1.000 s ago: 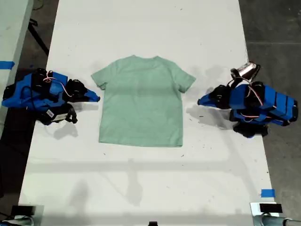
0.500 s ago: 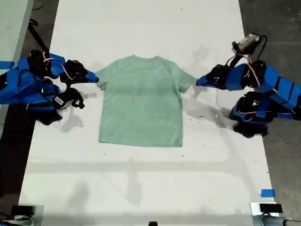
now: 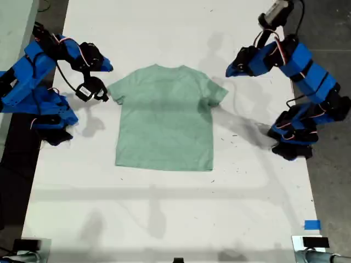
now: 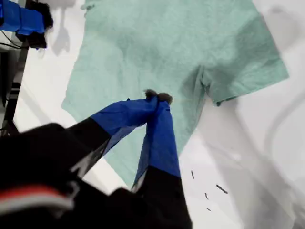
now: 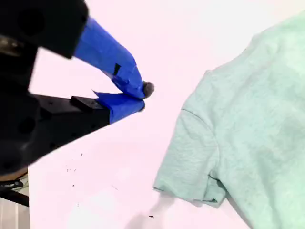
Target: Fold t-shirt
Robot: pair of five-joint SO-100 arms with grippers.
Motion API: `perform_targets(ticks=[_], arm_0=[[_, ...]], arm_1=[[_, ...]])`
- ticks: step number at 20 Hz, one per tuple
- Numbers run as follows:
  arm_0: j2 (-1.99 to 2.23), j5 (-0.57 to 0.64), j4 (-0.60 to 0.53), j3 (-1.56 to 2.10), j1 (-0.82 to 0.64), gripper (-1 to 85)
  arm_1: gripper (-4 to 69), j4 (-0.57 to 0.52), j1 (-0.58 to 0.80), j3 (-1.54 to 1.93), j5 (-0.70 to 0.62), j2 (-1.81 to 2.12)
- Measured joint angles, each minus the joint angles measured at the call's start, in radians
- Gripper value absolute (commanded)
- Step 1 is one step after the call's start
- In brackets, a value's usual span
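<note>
The t-shirt (image 3: pixel 164 118) lies flat, face up and unfolded in the middle of the exterior view. Its collar points to that view's top, both sleeves are spread, and the hem (image 3: pixel 164 165) runs straight along the lower edge. No fold is made yet.

We judge it to be light, thin and limp. It will drape and drag instead of holding a shape, and one pinched layer may slide over the one beneath. The corners look best for a hold: a sleeve end or shoulder seam, where the cloth is doubled, or a hem corner. The fingers would have to press down to the bench (image 3: pixel 164 219) to catch the edge.

Our first gripper (image 3: pixel 229 70) is raised in the exterior view's upper right, just beyond the sleeve (image 3: pixel 216 93) on that side. In its wrist view, its fingers (image 4: pixel 164 114) meet at the tips above the cloth and hold nothing.

Our second gripper (image 3: pixel 108 68) is in the exterior view's upper left, near the other sleeve (image 3: pixel 116 92). Its fingers (image 5: pixel 119 64) are narrow and nearly together. They are empty and sit over bare bench beside the sleeve. Both pairs would need to open before any grasp.
</note>
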Motion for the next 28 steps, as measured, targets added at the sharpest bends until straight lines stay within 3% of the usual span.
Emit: perform_targets(ticks=[2, 4, 6, 8, 12, 19, 28], arm_0=[[-0.044, 0.029, 0.015, -0.026, -0.046, 9.5], [-0.069, 0.058, 0.025, -0.026, -0.071, 19.0], [-0.095, 0.089, 0.031, -0.026, -0.081, 22.8], [-0.130, 0.112, 0.034, -0.026, -0.084, 24.4], [-0.199, 0.130, 0.032, -0.026, -0.095, 25.0], [-0.284, 0.170, -0.109, 0.091, -0.166, 25.0], [-0.456, 0.179, -0.250, 0.140, -0.215, 25.3]], arm_1=[[1.8, 0.060, 0.032, -0.092, -0.048, -0.064], [16.4, 0.092, 0.060, -0.110, -0.091, -0.087], [27.4, 0.120, 0.084, -0.110, -0.130, -0.115], [31.8, 0.135, 0.107, -0.110, -0.187, -0.135], [34.5, 0.094, 0.147, 0.011, -0.308, -0.143], [35.2, -0.207, 0.215, 0.341, -0.445, -0.212], [35.1, -0.459, 0.298, 0.402, -0.591, -0.451]])
